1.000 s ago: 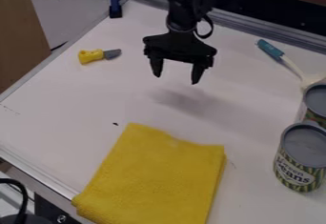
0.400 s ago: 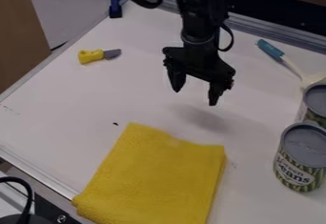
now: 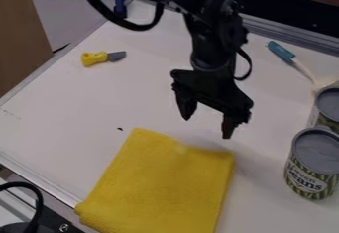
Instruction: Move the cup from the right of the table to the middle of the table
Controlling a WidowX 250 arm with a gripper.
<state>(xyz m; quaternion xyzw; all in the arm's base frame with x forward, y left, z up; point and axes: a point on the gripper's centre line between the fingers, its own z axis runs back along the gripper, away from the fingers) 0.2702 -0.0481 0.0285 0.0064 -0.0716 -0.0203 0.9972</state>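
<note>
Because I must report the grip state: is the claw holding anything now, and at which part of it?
Nothing is held: the claw hangs open, with no thing between its two fingers.

Towel (image 3: pixel 161 182): fuzzy matt cloth | Table (image 3: pixel 86 108): smooth, satin

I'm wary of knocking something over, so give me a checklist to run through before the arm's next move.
1. Gripper open and empty: ok.
2. Gripper lined up over a can: not ok, it hangs beyond the cloth's far edge.
3. Front can upright: ok.
4. Gap between front can and rear can: cannot tell, they overlap in view.
5. Which can is meant by "cup": cannot tell.
</note>
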